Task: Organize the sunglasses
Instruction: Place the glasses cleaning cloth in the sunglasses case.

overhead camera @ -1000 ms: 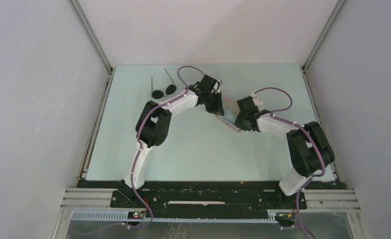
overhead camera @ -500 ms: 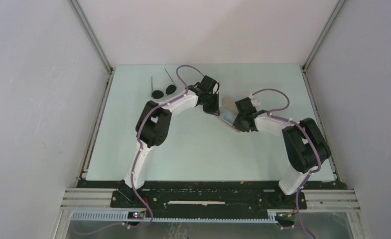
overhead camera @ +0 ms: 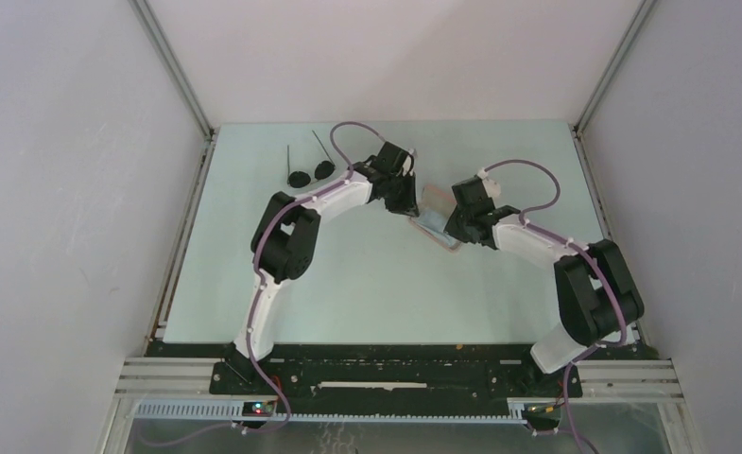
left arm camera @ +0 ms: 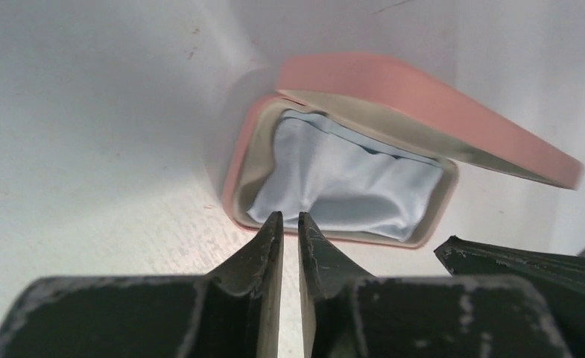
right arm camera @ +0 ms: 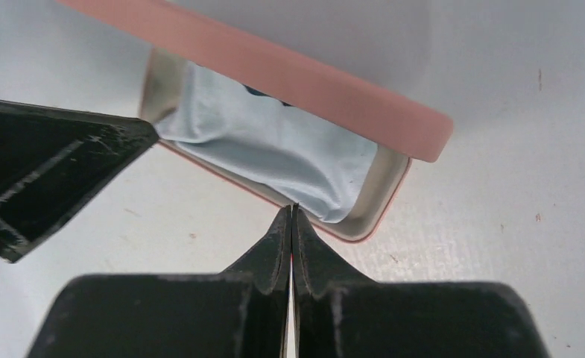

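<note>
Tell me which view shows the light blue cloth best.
Left wrist: the light blue cloth lies in the open pink case, nearly all visible. Right wrist shows it partly hidden under the lid; top external gives only a tiny pale patch.

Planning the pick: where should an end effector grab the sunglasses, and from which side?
Probably the bridge between the two dark lenses of the sunglasses, from straight above, using the nearer left end effector. They lie flat with thin wire arms pointing away from the robot, poor to pinch.
</note>
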Controlling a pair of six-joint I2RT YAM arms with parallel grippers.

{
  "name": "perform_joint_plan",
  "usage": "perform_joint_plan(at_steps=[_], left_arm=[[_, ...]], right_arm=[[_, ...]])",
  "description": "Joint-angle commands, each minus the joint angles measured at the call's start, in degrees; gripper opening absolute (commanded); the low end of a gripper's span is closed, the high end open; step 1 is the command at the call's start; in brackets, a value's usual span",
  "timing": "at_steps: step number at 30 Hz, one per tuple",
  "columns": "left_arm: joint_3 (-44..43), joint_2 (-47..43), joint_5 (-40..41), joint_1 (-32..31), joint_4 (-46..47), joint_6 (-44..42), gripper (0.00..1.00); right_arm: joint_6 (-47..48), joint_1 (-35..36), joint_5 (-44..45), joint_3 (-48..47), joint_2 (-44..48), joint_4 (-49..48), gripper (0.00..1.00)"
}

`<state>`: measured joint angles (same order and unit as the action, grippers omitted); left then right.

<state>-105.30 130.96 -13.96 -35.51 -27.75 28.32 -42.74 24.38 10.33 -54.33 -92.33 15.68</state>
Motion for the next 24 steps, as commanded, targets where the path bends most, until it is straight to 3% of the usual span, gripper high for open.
perform_joint_plan(at_steps=[1,10,24], left_arm=[[3.6,-6.3,-3.5,-0.3,8.9,3.2,0.17],[0.3,-0.8,-3.9,-1.3,13.0,5.9,0.18],[-7.5,6.3,4.7,-1.4,1.3,3.4,0.16]], right_arm=[[0.6,-0.7,2.5,-2.5,4.6,0.9,0.04],[1.0,-1.7,4.1,-0.3,8.0,3.5,0.04],[1.0,-3.2,4.8,2.5,12.8,4.8,0.05]])
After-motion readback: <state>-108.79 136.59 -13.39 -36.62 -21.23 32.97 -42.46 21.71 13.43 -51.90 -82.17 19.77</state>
